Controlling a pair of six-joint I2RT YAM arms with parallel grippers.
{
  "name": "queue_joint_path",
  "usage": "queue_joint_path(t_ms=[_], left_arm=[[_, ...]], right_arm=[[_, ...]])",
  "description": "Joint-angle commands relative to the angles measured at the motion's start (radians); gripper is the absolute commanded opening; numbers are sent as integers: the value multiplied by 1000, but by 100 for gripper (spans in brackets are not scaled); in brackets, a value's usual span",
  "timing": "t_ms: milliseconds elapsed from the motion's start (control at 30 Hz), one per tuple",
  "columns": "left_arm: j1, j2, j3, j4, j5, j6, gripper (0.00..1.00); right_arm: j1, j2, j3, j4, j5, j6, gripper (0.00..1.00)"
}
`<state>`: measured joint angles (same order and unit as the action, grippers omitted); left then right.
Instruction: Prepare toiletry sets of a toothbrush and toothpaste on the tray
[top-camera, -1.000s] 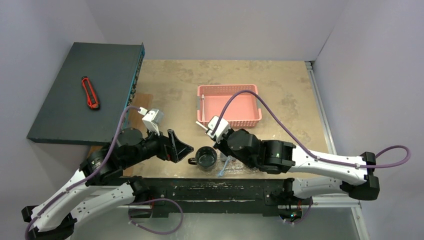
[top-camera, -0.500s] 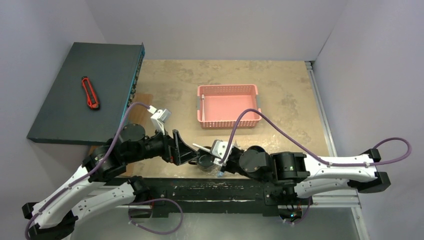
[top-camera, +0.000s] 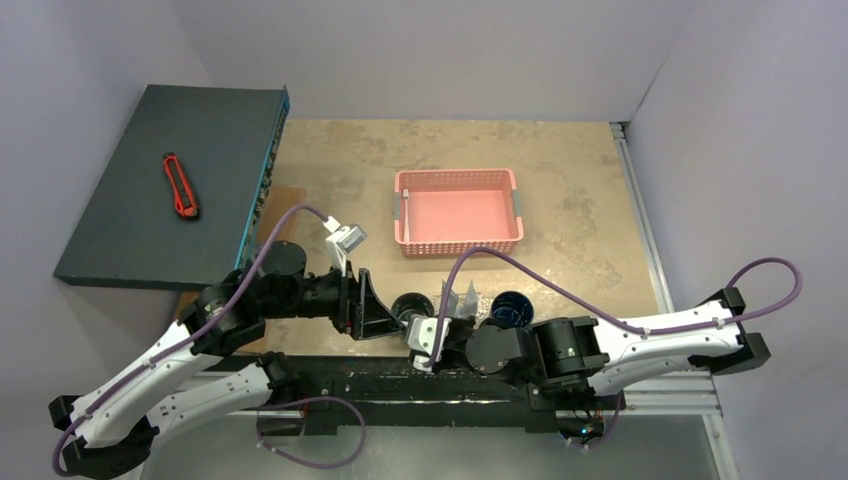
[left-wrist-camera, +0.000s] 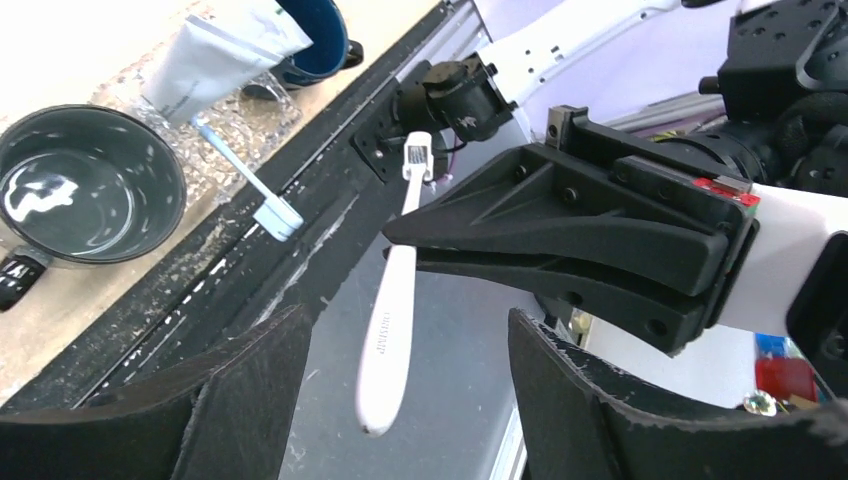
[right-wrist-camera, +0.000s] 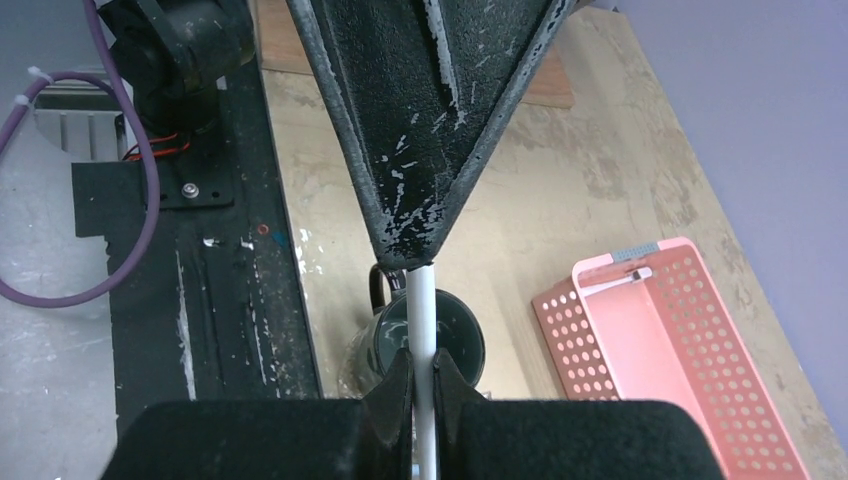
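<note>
While the right end effector (right-wrist-camera: 420, 372) is pinched flat on the neck of a slim white toothbrush (left-wrist-camera: 392, 330), the left end effector (left-wrist-camera: 408, 313) stands parted around that brush's rounded handle end. Its broad, matte black, wedge-shaped fingers (left-wrist-camera: 250, 400) sit either side with a clear gap, touching nothing that I can see. The brush is smooth plastic with small print along the handle, and it is held in the air above the scuffed black rail (left-wrist-camera: 330, 215) at the near edge of the worktop (top-camera: 580, 190).

The tray (left-wrist-camera: 255, 122), clear plastic with a pebbled surface, lies at that near edge. A thin pale-blue toothbrush (left-wrist-camera: 240, 170) lies across it, its squared end reaching out over the rail. A silvery-grey tube (left-wrist-camera: 225, 55), flat and tapering, covers the brush's other end, with its wide crimped end against the blue mug (left-wrist-camera: 315, 45). Whether the tube sits in that mug I cannot tell.

The dark green mug (left-wrist-camera: 60, 225), round and glossy inside, stands just beside the tray. Farther back sits a pink rectangular basket (top-camera: 458, 245) with perforated walls.
</note>
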<state>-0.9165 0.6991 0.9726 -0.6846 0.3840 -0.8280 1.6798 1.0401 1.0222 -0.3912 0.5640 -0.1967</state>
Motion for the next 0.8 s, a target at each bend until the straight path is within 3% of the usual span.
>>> queue_joint_path(t_ms=[0, 267, 767], left_arm=[[4, -3, 33, 25, 91, 19, 69], [4, -4, 50, -33, 175, 86, 60], [4, 0, 3, -73, 266, 149, 56]], right_arm=[[18, 8, 13, 34, 40, -37, 0], [44, 2, 10, 43, 30, -114, 0], [83, 62, 109, -30, -30, -332, 0]])
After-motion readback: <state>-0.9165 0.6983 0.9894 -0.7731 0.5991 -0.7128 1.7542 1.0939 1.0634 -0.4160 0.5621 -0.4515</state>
